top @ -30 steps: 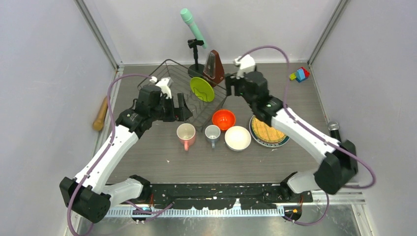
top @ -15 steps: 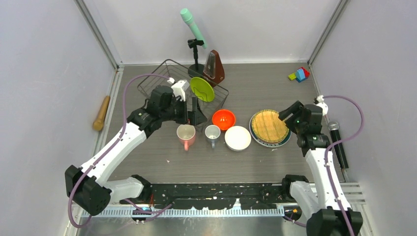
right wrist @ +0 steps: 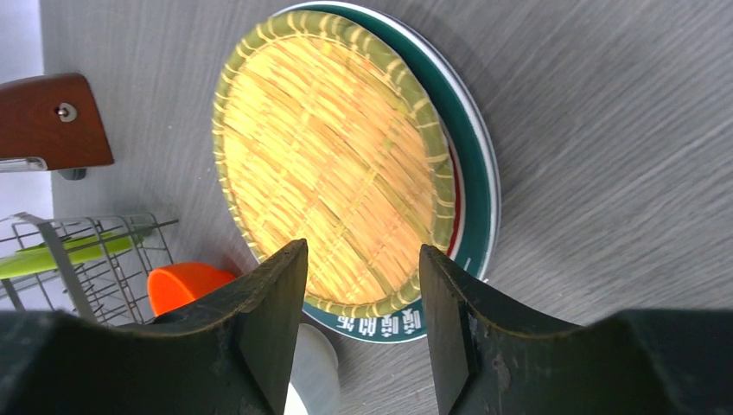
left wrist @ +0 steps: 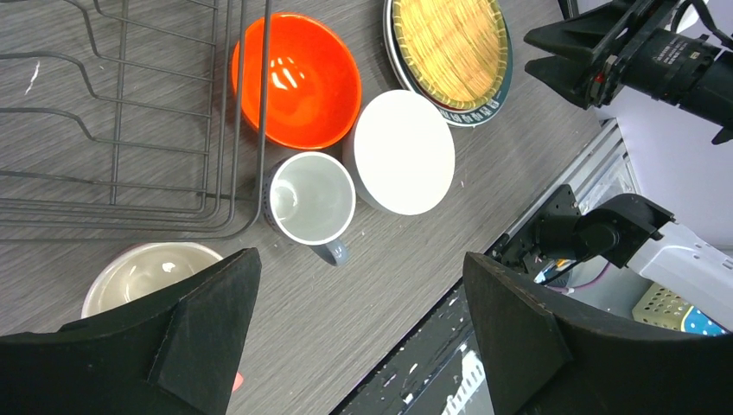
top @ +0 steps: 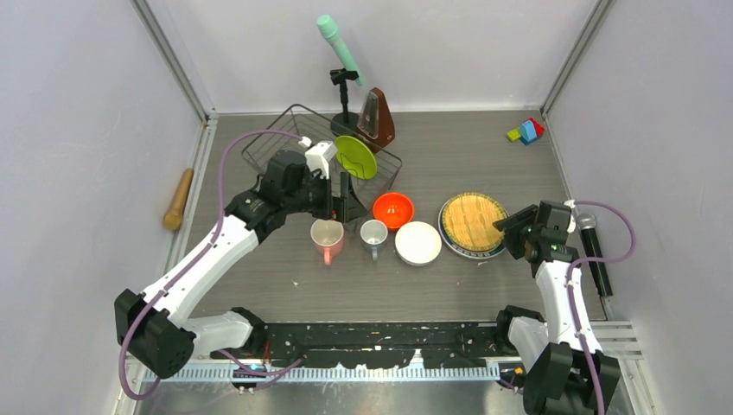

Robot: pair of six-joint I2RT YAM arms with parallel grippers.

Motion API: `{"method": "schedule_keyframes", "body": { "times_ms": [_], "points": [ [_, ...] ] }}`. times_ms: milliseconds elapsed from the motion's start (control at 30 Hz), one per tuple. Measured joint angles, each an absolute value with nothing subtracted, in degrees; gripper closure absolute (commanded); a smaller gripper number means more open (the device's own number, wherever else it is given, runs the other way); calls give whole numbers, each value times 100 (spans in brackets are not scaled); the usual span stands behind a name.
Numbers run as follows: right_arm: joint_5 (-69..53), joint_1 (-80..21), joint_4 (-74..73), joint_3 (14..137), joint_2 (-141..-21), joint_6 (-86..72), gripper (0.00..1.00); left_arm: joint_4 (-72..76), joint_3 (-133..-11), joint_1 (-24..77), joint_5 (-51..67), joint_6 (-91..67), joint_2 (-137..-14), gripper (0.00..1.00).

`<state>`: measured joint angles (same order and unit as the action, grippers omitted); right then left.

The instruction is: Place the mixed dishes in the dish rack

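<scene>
Right end effector (right wrist: 361,248): a slip or a double pick is judged likely, since two plates lie stacked flat on the counter (top: 380,285). The fingers are seen partly spread with nothing held between them, and are aimed at the near right edge of that stack (contact with the rim cannot be told).
Pink ceramic mug (top: 327,234): stood upright on the counter, just outside the near rim of the dark thin-wire dish rack (top: 315,130). It could be tipped if a wide finger is brought down on its lip.
Small grey-blue mug (left wrist: 309,197): set between the rack's corner wire and the round white bowl (left wrist: 404,151), just beside both. Either neighbour could be shoved when it is gripped.
Tan woven plate (right wrist: 328,156): stacked on the white teal-rimmed plate (right wrist: 480,199). The upper one may be slid toward the white bowl if it is pushed rather than lifted.
Glossy orange-red bowl (left wrist: 296,78): set against the rack's outer side, not yet loaded.
Left end effector (left wrist: 360,259): a snag on the rack wire is the risk, given the span. The fingers are spread wide, nothing is held or touched, and it is poised above the two mugs.
Dish rack: only the lime-green plate (top: 355,156) is carried, standing tilted at the right end. It could be toppled if the rack is jolted.
</scene>
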<state>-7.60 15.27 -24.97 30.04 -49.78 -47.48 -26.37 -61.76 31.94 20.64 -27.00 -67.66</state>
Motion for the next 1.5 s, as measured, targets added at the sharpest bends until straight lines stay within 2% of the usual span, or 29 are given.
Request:
{"method": "schedule_keyframes", "body": {
  "times_ms": [433, 800, 867, 900, 1133, 1500],
  "points": [
    [-541, 1549, -2255, 2615, -5301, -4862, 46, -2635, -6176, 3199, 2130, -2700, -6853, 13],
    [-707, 1549, -1468, 2294, -5660, -5221, 47, -2637, -6176, 3199, 2130, -2711, -6965, 13],
    [-738, 1551, -1341, 2250, -5706, -5293, 50, -2635, -6178, 3201, 2130, -2722, -6987, 13],
    [-744, 1549, -1295, 2233, -5730, -5317, 55, -2635, -6178, 3201, 2130, -2729, -6991, 13],
    [-659, 1551, -1380, 2150, -5671, -5382, 97, -2637, -6182, 3218, 2128, -2812, -7006, 13],
    [-346, 1551, -2484, 2847, -4359, -4947, 100, -2596, -6414, 3251, 2250, -2980, -7214, 13]
  ]
}}
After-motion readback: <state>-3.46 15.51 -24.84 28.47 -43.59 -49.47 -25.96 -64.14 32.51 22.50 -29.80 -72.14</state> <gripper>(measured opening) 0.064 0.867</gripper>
